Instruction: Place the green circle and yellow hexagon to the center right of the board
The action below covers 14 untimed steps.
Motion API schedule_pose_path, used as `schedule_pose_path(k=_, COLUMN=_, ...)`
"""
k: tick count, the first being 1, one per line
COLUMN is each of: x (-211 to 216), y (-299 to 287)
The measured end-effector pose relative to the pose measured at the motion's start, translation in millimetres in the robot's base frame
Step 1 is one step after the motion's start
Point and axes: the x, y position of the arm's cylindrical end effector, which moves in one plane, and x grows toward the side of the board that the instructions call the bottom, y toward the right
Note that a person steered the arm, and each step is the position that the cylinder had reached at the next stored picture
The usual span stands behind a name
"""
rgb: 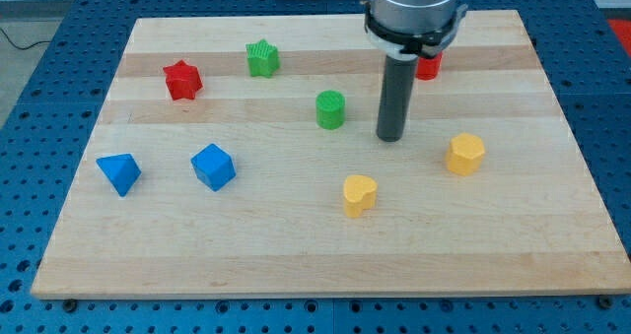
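The green circle (331, 109) stands near the board's middle, a little above centre. The yellow hexagon (465, 154) lies at the view's right, slightly below mid height. My tip (391, 137) rests on the board between them, a short gap to the right of the green circle and well left of the yellow hexagon, touching neither.
A yellow heart-like block (360, 194) lies below the tip. A red block (428, 67) is partly hidden behind the rod. A green star (262, 58) and red star (182, 80) sit top left. Two blue blocks (119, 172) (213, 167) lie at left.
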Motion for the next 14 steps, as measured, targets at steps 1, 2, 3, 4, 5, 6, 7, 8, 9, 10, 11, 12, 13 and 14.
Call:
schedule_pose_path(k=1, x=16.2, y=-90.9)
schedule_pose_path(k=2, x=8.0, y=-143.6)
schedule_pose_path(k=3, x=-33.5, y=-131.1)
schedule_pose_path(k=4, x=-41.2, y=-68.6)
schedule_pose_path(k=5, x=-29.8, y=13.3)
schedule_pose_path(k=6, x=-29.7, y=84.9)
schedule_pose_path(k=7, x=-29.7, y=94.2)
schedule_pose_path(k=8, x=-29.7, y=40.6)
schedule_pose_path(k=9, x=-20.4, y=40.1)
schedule_pose_path(k=10, x=-7.7, y=74.7)
schedule_pose_path(k=11, x=-1.0, y=110.8)
schedule_pose_path(k=12, x=-0.1, y=139.3)
schedule_pose_path(k=13, x=-1.4, y=116.1)
schedule_pose_path(k=14, x=-5.0, y=36.8)
